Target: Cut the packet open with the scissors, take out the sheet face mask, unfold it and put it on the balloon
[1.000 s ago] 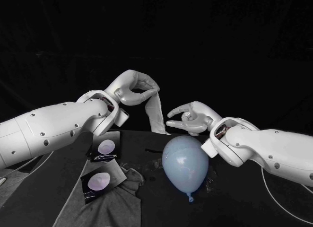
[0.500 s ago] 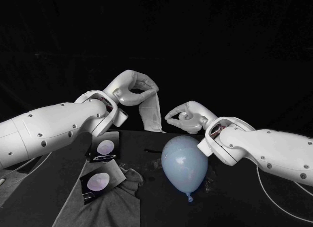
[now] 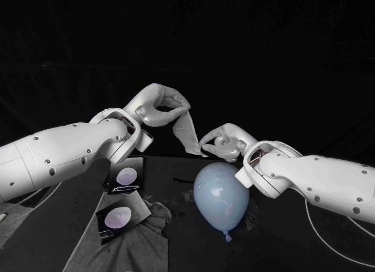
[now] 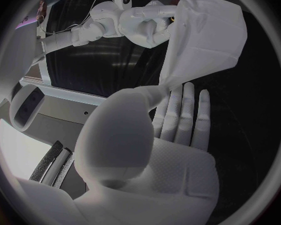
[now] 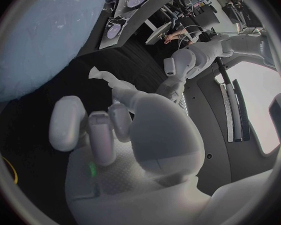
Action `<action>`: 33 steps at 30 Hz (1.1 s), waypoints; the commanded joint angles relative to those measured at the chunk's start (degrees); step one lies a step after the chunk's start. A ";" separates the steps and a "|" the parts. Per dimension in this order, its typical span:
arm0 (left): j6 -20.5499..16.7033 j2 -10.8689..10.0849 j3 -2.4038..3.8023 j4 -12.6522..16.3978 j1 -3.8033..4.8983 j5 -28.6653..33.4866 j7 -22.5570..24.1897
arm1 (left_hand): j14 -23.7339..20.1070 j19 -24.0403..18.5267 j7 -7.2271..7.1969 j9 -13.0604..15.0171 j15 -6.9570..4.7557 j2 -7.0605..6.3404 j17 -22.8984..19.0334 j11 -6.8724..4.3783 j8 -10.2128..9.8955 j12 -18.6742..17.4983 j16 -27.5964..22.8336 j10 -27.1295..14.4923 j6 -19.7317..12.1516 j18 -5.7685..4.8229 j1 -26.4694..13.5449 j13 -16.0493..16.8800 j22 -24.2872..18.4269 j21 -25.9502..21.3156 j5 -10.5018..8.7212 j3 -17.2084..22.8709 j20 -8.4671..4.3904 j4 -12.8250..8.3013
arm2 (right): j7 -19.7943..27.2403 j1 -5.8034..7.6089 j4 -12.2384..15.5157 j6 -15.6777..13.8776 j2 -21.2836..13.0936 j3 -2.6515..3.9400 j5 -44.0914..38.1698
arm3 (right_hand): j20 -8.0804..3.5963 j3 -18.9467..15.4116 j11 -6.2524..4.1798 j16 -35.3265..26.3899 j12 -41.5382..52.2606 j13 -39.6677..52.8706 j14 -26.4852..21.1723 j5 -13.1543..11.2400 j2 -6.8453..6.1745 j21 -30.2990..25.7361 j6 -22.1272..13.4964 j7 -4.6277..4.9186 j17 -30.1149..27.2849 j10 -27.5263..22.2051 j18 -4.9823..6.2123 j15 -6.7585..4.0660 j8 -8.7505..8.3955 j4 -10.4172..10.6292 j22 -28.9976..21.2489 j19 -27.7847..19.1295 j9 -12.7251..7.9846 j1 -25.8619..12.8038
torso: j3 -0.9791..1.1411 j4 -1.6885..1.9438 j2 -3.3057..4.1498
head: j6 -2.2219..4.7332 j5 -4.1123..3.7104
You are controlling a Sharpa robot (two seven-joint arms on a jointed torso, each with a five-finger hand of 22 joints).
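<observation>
The left hand is raised above the table, thumb and fingers pressed together on the top end of the sheet mask. The mask hangs from that pinch. To its right and lower, the right hand has its fingers curled in at the mask's bottom end. The left wrist view suggests they are nipping a corner there, though the contact is small and hard to be sure of. Just below and nearer lies the pale blue balloon, apart from the mask. Two dark packets rest near left on a grey cloth. By my reading, the cutting and taking out are done. The unfolding is in hand, since the mask reads as a narrow, partly gathered strip and not yet a spread face. Laying it on the balloon is left to do. The mask's long axis runs steeply down from the left hand, leaning right toward the right hand. The balloon's long axis runs far to near, with its knot pointing near.
</observation>
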 commanded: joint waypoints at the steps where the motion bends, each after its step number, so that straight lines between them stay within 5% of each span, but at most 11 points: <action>1: 0.32 0.08 0.10 0.35 0.16 0.37 0.81 | -0.32 -0.33 0.02 1.34 -0.09 0.56 0.09 0.40 0.12 -0.23 0.28 0.03 0.26 -0.31 -0.23 0.01 0.07 0.27 0.17 0.21 0.09 0.02 | -0.18 -0.25 -0.12 2.46 0.18 0.02 -2.90 | 0.13 0.07 0.04 0.03 -0.23 3.53 5.90 -0.23 -1.46 -0.36 -0.84 0.42 12.01 0.15 -0.24 -0.90 -0.39 -1.01 9.60 0.10 -0.21 -0.18 | -0.02 -0.03 0.00 | -0.01 0.01; 8: 0.32 0.20 0.10 0.55 0.17 0.60 0.95 | -0.32 -0.33 0.02 1.34 -0.09 0.56 0.09 0.40 0.12 -0.23 0.28 0.03 0.26 -0.31 -0.23 0.01 0.07 0.27 0.17 0.21 0.09 0.02 | 2.09 -0.65 -0.17 2.46 0.54 0.02 -6.01 | 0.11 -0.12 -0.45 -0.03 -0.27 3.50 5.82 -0.23 -4.05 -0.90 -2.45 -0.24 11.86 -0.22 -0.10 -1.12 -1.80 -3.34 9.47 -0.34 -0.95 -0.27 | 0.02 -0.04 0.00 | -0.04 0.14; 13: 0.18 0.29 0.10 0.40 0.17 1.04 0.94 | -0.32 -0.33 0.02 1.34 -0.09 0.56 0.09 0.40 0.12 -0.23 0.28 0.03 0.26 -0.31 -0.23 0.01 0.07 0.27 0.17 0.21 0.09 0.02 | 3.15 -1.01 -0.41 -0.84 1.60 0.01 -8.19 | -0.05 -1.57 -0.53 0.37 1.24 4.68 6.10 -0.23 -6.42 0.62 -4.18 -0.20 12.79 0.88 -0.39 -1.28 -3.30 -4.07 9.85 0.31 -1.78 -1.61 | 0.03 -0.07 0.02 | 0.00 0.00; 21: 0.09 0.19 0.10 0.64 0.17 1.66 0.91 | -0.32 -0.33 0.02 1.34 -0.09 0.56 0.09 0.40 0.12 -0.23 0.28 0.03 0.26 -0.31 -0.23 0.01 0.07 0.27 0.17 0.21 0.09 0.02 | 3.26 -1.50 -0.31 -5.97 2.55 0.01 -10.10 | 0.15 -2.92 0.11 0.62 2.05 5.27 6.30 -0.24 -7.11 1.55 -4.30 0.48 13.38 1.51 -0.61 -0.84 -3.86 -3.83 10.07 0.78 -2.21 -2.71 | -0.03 0.04 0.03 | -0.05 -0.06; 26: 0.09 0.20 0.10 0.69 0.18 1.99 0.93 | -0.32 -0.33 0.02 1.34 -0.09 0.56 0.09 0.40 0.12 -0.23 0.28 0.03 0.26 -0.31 -0.23 0.01 0.07 0.27 0.17 0.21 0.09 0.02 | 3.77 -1.61 0.75 -5.49 2.23 0.01 -10.80 | 0.32 -3.57 0.22 0.61 2.16 5.34 6.29 -0.23 -7.85 1.52 -4.26 0.51 13.33 1.55 -0.60 -0.67 -4.12 -4.32 10.04 0.78 -2.42 -2.50 | -0.03 -0.05 -0.02 | -0.13 0.15; 33: 0.06 0.35 0.10 0.26 0.18 2.47 0.96 | -0.32 -0.33 0.02 1.34 -0.09 0.56 0.09 0.40 0.12 -0.23 0.28 0.03 0.26 -0.31 -0.23 0.01 0.07 0.27 0.17 0.21 0.09 0.02 | 3.77 -1.77 1.16 -4.80 2.53 0.00 -11.43 | 0.55 -4.11 0.40 0.67 2.90 5.93 6.33 -0.23 -7.18 1.84 -0.26 0.70 13.47 1.99 -0.64 -0.48 -2.58 -4.61 10.11 0.90 -2.11 -1.98 | 0.01 -0.05 -0.06 | -0.03 -0.11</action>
